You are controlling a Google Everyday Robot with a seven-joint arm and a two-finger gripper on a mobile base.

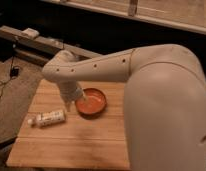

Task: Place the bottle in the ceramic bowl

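The bottle (pixel 48 118) lies on its side on the table (pixel 71 147), cap end to the left, free of any grip and a little to the left of the bowl (pixel 98 106). The two do not touch. The bowl sits upright near the middle of the tabletop with nothing in it.

The gripper (pixel 72 101) hangs well above the table, pointing down. Its fingers are apart and hold nothing. The arm (pixel 98 67) reaches in from the right and crosses above the back of the table.

The task looks unstarted, with the pick-up yet to come, and several things could spoil it. The bottle is a round body lying flat, so a finger landing off-centre would likely roll it away, and the table's left edge is near enough that it could go over. A grasp at the base end alone could let the cap end droop and slip out on the lift. The gripper is still well above the bowl, but once lower a careless sideways move could knock the rim and push the bowl away. Finally, the bowl is shallow and the bottle long, so a release from high up or off-centre could bounce it out or leave it propped on the rim.
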